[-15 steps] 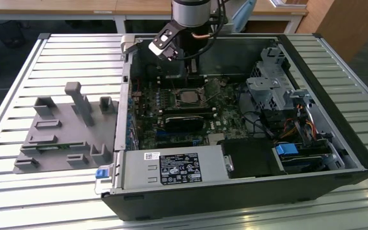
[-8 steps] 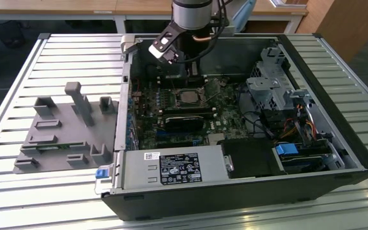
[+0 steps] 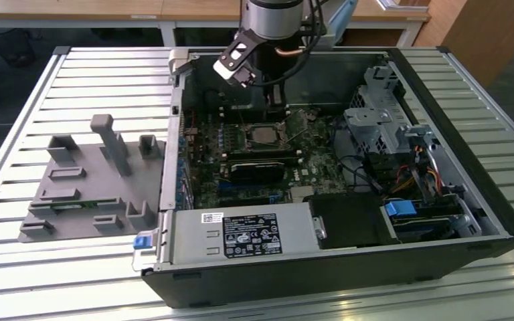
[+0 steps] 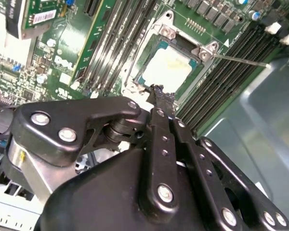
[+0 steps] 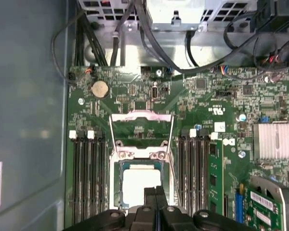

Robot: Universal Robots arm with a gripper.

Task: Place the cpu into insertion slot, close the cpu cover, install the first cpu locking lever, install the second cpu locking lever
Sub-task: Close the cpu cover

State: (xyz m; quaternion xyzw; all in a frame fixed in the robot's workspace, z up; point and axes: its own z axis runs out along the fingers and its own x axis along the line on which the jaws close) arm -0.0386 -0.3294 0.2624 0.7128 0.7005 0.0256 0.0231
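While the thin silvery square cpu cover (image 5: 142,117) stands swung back off the socket, its window showing bare green board, the small pale silver-beige square cpu (image 5: 137,185) lies flat inside the silvery-rimmed square insertion slot (image 5: 117,190), so the seating step looks done and the cover is not yet closed.

The black end effector (image 5: 155,190) has its two fingers pressed together with nothing between them. In both wrist views its tip appears over the edge of the chip (image 4: 166,67), on the side away from the cover's hinge in the first and on the hinge side in the second. I cannot tell whether it touches the chip or hangs just above it.

The risks, as I judge them:
- A downward push at one edge could tip the chip or load the socket contacts beneath it unevenly.
- A sideways drift could snag the thin wire locking lever (image 4: 241,60) jutting out beside the slot.
- The closed tip (image 4: 159,91) is narrow, so it could slip off the frame's thin rim if it pushes there.

In the exterior view the arm's end effector (image 3: 275,100) reaches into the open black computer case (image 3: 328,267) on the slatted metal surface (image 3: 61,281).
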